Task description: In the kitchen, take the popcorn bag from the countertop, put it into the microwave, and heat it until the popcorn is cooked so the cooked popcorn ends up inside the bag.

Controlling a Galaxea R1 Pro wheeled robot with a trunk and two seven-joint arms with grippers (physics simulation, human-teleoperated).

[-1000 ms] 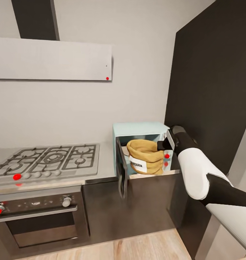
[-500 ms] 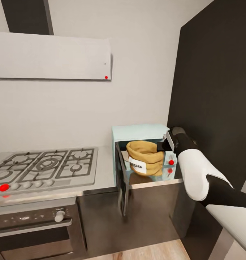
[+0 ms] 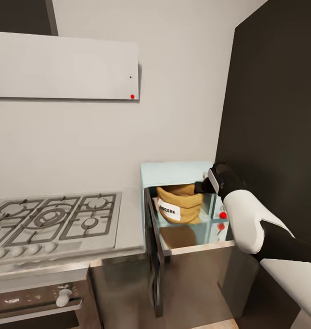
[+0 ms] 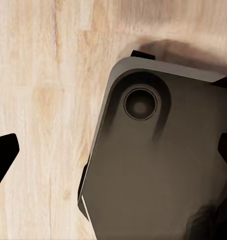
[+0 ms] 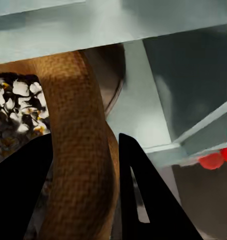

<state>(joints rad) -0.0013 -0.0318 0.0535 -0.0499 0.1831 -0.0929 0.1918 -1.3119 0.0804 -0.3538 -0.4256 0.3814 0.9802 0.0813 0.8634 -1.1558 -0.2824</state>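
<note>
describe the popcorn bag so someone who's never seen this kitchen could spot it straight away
Find the gas hob set in the grey countertop; to its right, against the dark wall panel, stands a pale mint-blue microwave with its door swung open. The popcorn bag sits inside it: a tan woven sack with a rolled rim and a white label, the right claw at its rim.

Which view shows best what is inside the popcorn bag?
The right wrist view: the right gripper straddles the popcorn bag rim, and pale popcorn with darker specks shows inside. The head view shows the bag from outside, in the microwave, label facing out. The left wrist view faces wooden floor.
</note>
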